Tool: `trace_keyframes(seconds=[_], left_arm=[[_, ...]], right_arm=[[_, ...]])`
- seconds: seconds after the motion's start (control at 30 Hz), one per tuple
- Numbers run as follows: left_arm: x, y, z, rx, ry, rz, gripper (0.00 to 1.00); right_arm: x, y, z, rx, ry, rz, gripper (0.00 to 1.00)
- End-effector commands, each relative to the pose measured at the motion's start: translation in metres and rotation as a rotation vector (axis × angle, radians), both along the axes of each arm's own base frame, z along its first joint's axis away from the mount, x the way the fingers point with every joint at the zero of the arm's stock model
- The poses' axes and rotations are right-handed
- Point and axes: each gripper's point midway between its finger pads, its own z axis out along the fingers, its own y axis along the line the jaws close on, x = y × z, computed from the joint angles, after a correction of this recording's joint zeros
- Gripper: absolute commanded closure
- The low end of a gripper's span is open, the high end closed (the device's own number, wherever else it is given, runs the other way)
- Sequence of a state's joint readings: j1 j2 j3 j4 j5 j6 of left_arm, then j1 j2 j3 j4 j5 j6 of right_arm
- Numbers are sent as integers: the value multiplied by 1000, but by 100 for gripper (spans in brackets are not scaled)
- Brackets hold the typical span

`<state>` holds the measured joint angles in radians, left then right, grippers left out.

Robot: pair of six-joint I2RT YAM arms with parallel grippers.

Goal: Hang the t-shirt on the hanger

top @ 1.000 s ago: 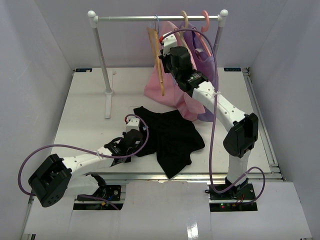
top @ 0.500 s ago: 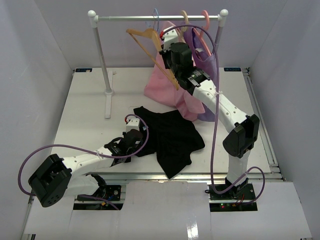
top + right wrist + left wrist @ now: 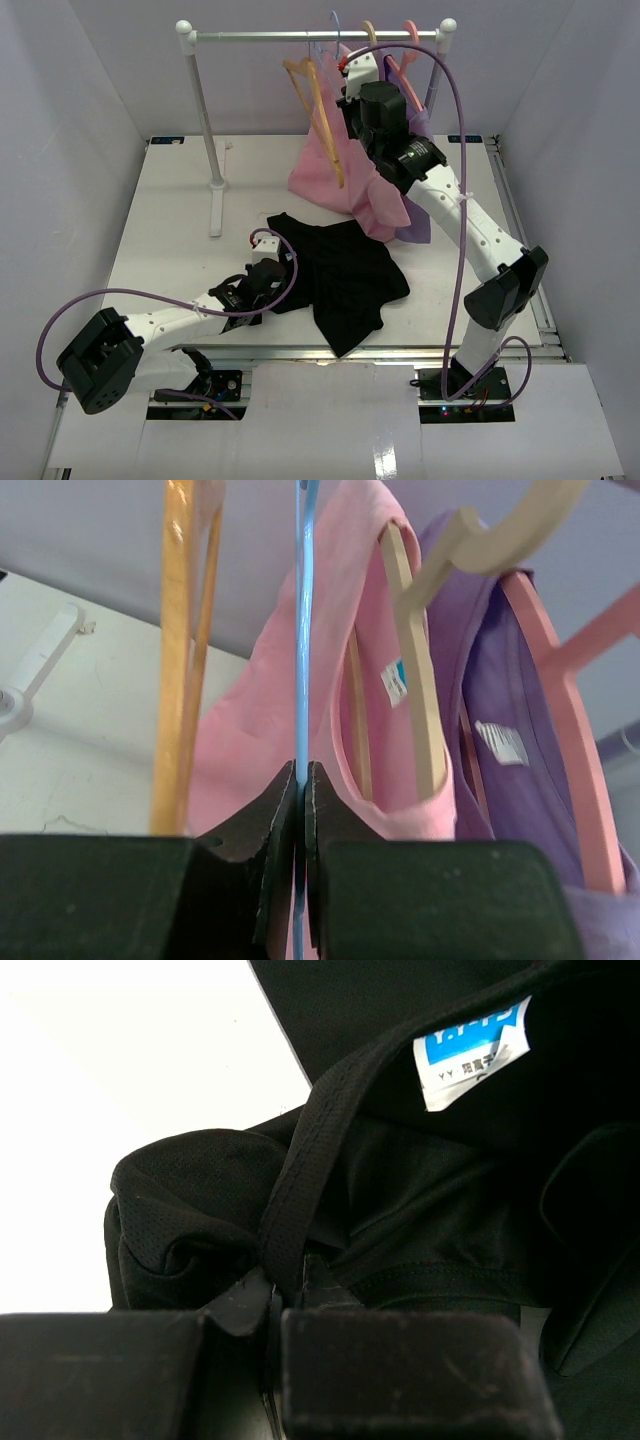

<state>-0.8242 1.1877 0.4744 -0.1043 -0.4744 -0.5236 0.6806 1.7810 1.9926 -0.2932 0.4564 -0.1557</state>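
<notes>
The black t-shirt (image 3: 345, 272) lies crumpled on the table at the front centre. My left gripper (image 3: 284, 266) is low at its left edge and shut on the neckband (image 3: 298, 1185); the light label (image 3: 472, 1050) shows just beyond. My right gripper (image 3: 343, 80) is raised at the rail and shut on the thin light-blue hanger (image 3: 303, 630), pinching its wire between both jaw tips (image 3: 302, 772). The hanger's hook (image 3: 334, 20) sits at the rail.
A bare tan-orange hanger (image 3: 322, 115) hangs tilted just left of my right gripper. A pink garment (image 3: 335, 180) and a purple garment (image 3: 415, 150) hang on other hangers to the right. The rack's post (image 3: 205, 110) and foot (image 3: 216, 210) stand at the back left.
My right arm has shifted right along the rail with the light-blue hanger, whose hook moved right. The tan-orange hanger swung out to the left and back. The left arm has not moved.
</notes>
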Motion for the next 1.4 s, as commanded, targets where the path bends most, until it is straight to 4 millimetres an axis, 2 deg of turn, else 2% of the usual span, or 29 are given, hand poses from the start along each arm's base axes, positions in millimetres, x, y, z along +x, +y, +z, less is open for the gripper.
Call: trace_keyframes(seconds=[0.0,0.17,0.23,0.37,0.4,0.47,0.57,0.63,0.8,0.9,1.0,1.2,1.37], left_arm=[[7,-8,16,-37,-32,1,100],[7,-7,27,-91,-58,39,100],[7,-10,36,-133,-62,51,100],[8,-19,56,-199,-69,41,100],[10,-18,65,-202,-72,61,100],[12,-18,75,-214,-60,83,100],[12,-24,97,-255,-61,71,100],[10,-21,102,-248,-50,74,100],[8,-14,114,-241,-48,83,100],[8,-12,114,-231,-49,86,100],[10,-9,111,-217,-42,91,100],[20,-8,108,-188,-38,107,100],[27,-14,109,-191,-33,103,100]], right_arm=[[-35,-28,21,36,8,-32,92],[-73,-54,15,39,71,-38,92],[-97,-69,24,55,79,-18,92],[-138,-82,27,97,101,71,92],[-149,-81,18,97,134,109,92],[-176,-87,17,135,151,169,92],[-200,-102,-28,122,261,156,92],[-224,-105,-36,185,273,211,92],[-276,-100,-91,266,343,389,92],[-298,-95,-104,295,362,482,92],[-321,-95,-111,330,360,569,92],[-360,-108,-105,348,334,671,92],[-378,-122,-97,343,304,691,92]])
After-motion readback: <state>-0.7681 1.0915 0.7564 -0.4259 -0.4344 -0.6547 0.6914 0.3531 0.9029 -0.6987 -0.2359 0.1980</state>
